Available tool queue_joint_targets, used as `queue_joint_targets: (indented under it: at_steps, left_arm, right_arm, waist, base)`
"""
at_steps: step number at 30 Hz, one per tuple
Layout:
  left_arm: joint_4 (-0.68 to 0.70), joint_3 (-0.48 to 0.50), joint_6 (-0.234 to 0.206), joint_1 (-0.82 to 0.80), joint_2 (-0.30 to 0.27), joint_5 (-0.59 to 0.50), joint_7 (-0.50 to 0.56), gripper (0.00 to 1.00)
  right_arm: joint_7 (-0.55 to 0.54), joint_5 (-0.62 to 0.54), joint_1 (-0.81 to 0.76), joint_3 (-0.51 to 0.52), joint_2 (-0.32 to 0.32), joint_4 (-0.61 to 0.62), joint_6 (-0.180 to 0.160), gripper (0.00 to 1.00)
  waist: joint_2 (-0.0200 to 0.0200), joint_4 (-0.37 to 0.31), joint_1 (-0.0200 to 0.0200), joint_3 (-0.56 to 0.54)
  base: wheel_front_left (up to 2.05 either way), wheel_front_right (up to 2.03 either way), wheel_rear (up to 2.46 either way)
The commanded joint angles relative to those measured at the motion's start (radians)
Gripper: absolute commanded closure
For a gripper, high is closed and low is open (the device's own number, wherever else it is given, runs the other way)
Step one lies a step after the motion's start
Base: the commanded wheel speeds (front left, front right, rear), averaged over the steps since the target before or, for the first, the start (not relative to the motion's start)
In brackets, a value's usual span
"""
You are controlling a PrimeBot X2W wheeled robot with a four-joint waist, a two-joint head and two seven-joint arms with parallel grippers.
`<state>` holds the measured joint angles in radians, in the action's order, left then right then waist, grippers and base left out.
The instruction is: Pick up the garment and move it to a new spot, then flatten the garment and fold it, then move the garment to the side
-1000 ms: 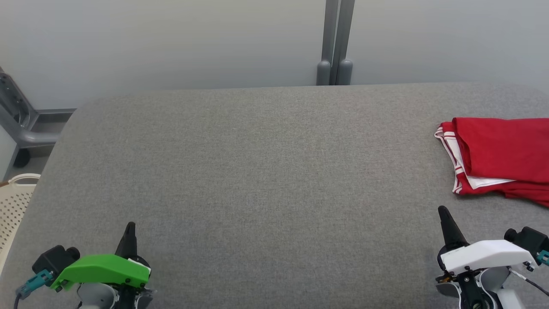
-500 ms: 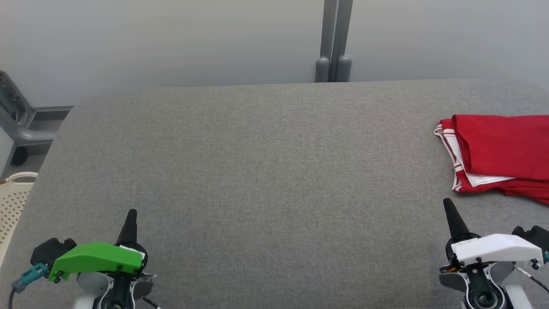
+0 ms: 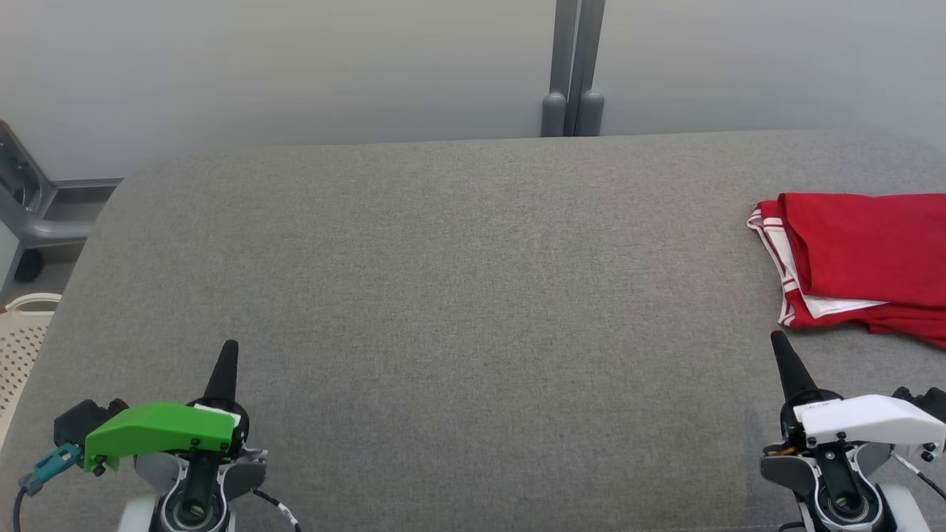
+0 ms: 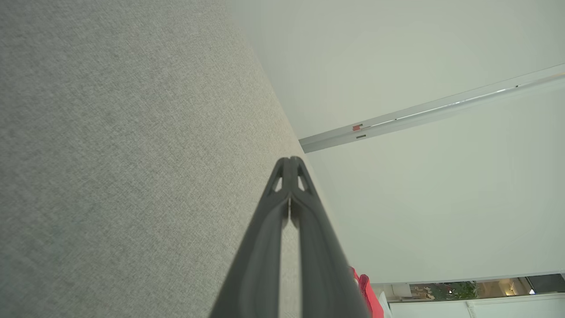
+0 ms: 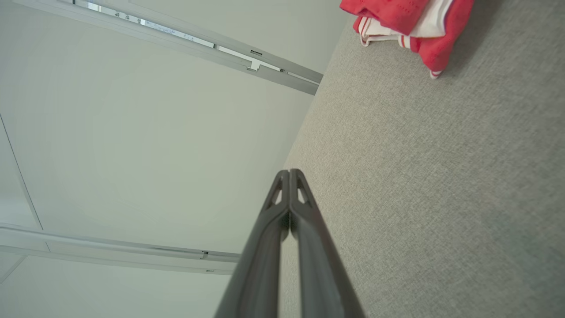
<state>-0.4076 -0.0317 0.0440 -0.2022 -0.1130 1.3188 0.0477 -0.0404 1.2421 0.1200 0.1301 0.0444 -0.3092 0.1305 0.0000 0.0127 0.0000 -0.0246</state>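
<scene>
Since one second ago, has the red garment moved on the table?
No. The red garment keeps its place relative to the far edge of the table and the grey post; the whole head view shifted, so the camera moved.

Left gripper (image 3: 230,347): green wrist cover (image 3: 159,436) with small dark screws, teal plug (image 3: 48,469) and black cable (image 3: 277,506) beside it. Right gripper (image 3: 777,340): white wrist cover (image 3: 868,417), thin black cable (image 3: 920,484). Both have long dark tapered fingers (image 4: 265,247), tips slotted.
</scene>
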Motion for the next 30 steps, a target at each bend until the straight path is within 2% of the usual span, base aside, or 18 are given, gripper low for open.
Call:
queue_joint_targets:
  at_steps: [1,30]
  left_arm:
    - [0.001,0.011,0.009,-0.032,0.001,0.021,0.006,1.00]
    - [-0.033,0.071,0.063,-0.095,0.043,0.196,0.066,1.00]
  right_arm:
    - [-0.003,0.026,0.023,0.005,0.006,0.005,0.000,1.00]
    - [-0.031,0.239,0.050,0.036,0.008,-0.001,0.000,1.00]
  waist:
    - [0.0000,0.000,0.0000,0.001]
    - [0.0000,-0.008,0.0000,0.020]
  base:
    - [0.00,0.00,0.00]
    - [0.00,0.00,0.00]
